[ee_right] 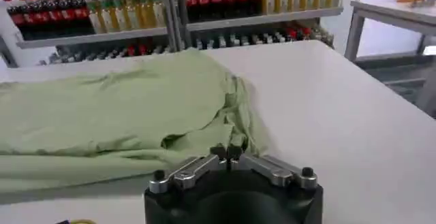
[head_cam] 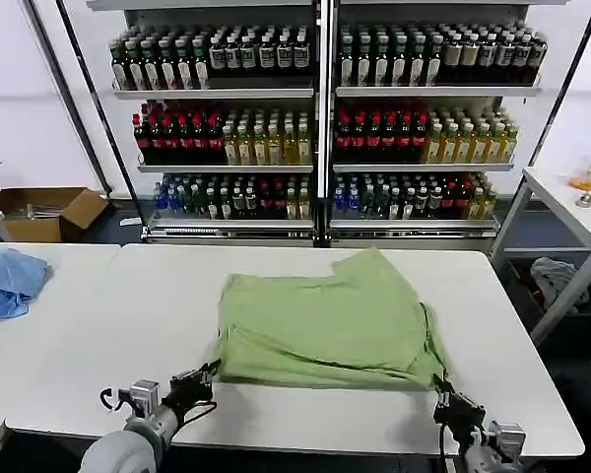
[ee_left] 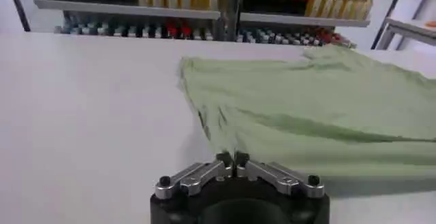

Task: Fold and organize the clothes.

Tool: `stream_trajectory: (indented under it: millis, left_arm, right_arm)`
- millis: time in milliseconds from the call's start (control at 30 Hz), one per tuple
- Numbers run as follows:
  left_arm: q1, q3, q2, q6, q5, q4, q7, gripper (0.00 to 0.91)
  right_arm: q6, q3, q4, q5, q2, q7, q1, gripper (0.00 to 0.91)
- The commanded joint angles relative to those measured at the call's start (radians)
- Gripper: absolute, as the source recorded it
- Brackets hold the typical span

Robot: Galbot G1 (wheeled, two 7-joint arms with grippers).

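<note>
While its print stays hidden, L end effector (head_cam: 209, 373) & R end effector (head_cam: 440, 385) pinch shirt (head_cam: 330, 320) corners.

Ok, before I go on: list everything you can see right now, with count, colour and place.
Shirt: one, light green, part-folded, centre of the table.
Table: one, white, in front of the robot.
Blue cloth: one, light blue, bunched on the table's far left.
Drink shelves: two racks of bottles, behind the table.
Cardboard box: one, brown, open, floor at left.
Side table: one, white, at right.
Left gripper: shut on the shirt's near left corner.
Right gripper: shut on the shirt's near right corner.
</note>
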Motion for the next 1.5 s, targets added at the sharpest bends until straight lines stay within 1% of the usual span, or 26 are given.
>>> stream_trajectory:
  millis: [33,200,300,433,467,500,533,567,600,667,900,967,1067,1133,1267,1367,1500]
  left_arm:
    - [0.131,-0.044,0.034,-0.001,0.002,-0.095,0.000,0.030]
    - [0.156,-0.074,0.056,-0.006,0.014,-0.098,0.001,0.030]
    - [0.180,-0.078,0.062,-0.010,0.037,-0.107,0.005,0.030]
    - [0.218,-0.079,0.060,-0.011,0.069,-0.131,0.005,0.020]
    - [0.225,-0.078,0.059,-0.011,0.081,-0.134,0.006,0.030]
    - [0.233,-0.076,0.058,-0.012,0.091,-0.136,0.006,0.060]
    - [0.241,-0.075,0.057,-0.013,0.104,-0.139,0.008,0.151]
    - [0.244,-0.075,0.057,-0.013,0.110,-0.142,0.010,0.736]
    - [0.247,-0.076,0.056,-0.009,0.119,-0.146,0.011,0.907]
    - [0.247,-0.080,0.056,-0.005,0.124,-0.154,0.011,0.907]
    - [0.199,-0.129,0.066,-0.011,0.119,-0.173,-0.007,0.907]
    - [0.174,-0.140,0.069,-0.027,0.092,-0.168,-0.028,0.907]
    - [0.119,-0.151,0.070,-0.044,0.028,-0.141,-0.060,0.907]
    - [0.053,-0.140,0.069,-0.053,0.004,-0.106,-0.071,0.907]
    - [-0.074,-0.095,0.056,-0.040,0.000,-0.035,-0.070,0.907]
    - [-0.174,-0.044,0.037,-0.012,-0.012,0.058,-0.069,0.907]
    - [-0.292,0.022,0.023,0.011,-0.014,0.138,-0.069,0.907]
  right_arm:
    - [-0.002,0.032,0.076,0.000,0.001,0.001,-0.105,0.000]
    - [-0.028,0.058,0.118,-0.004,-0.008,0.000,-0.148,0.000]
    - [-0.021,0.048,0.120,-0.042,-0.004,0.000,-0.189,0.000]
    - [-0.005,0.008,0.143,-0.121,0.025,-0.002,-0.259,0.000]
    - [-0.002,-0.002,0.147,-0.143,0.032,-0.001,-0.271,0.040]
    - [-0.001,-0.010,0.149,-0.158,0.039,0.000,-0.277,0.363]
    - [-0.002,-0.016,0.150,-0.168,0.044,0.002,-0.279,0.736]
    - [-0.005,-0.019,0.151,-0.176,0.049,0.005,-0.278,0.907]
    - [-0.016,-0.020,0.153,-0.185,0.053,0.008,-0.276,0.907]
    - [-0.019,-0.015,0.168,-0.196,0.055,0.007,-0.272,0.907]
    - [0.016,0.034,0.258,-0.219,0.032,-0.001,-0.243,0.907]
    - [0.021,0.041,0.267,-0.216,0.023,0.000,-0.216,0.907]
    - [0.032,0.055,0.266,-0.181,0.009,0.016,-0.155,0.907]
    - [0.020,0.058,0.236,-0.132,-0.007,0.032,-0.072,0.907]
    - [0.003,0.033,0.147,-0.103,-0.043,0.050,0.064,0.907]
    - [-0.027,-0.015,0.051,-0.061,-0.068,0.070,0.174,0.907]
    - [-0.062,-0.093,-0.061,-0.026,-0.088,0.088,0.340,0.907]
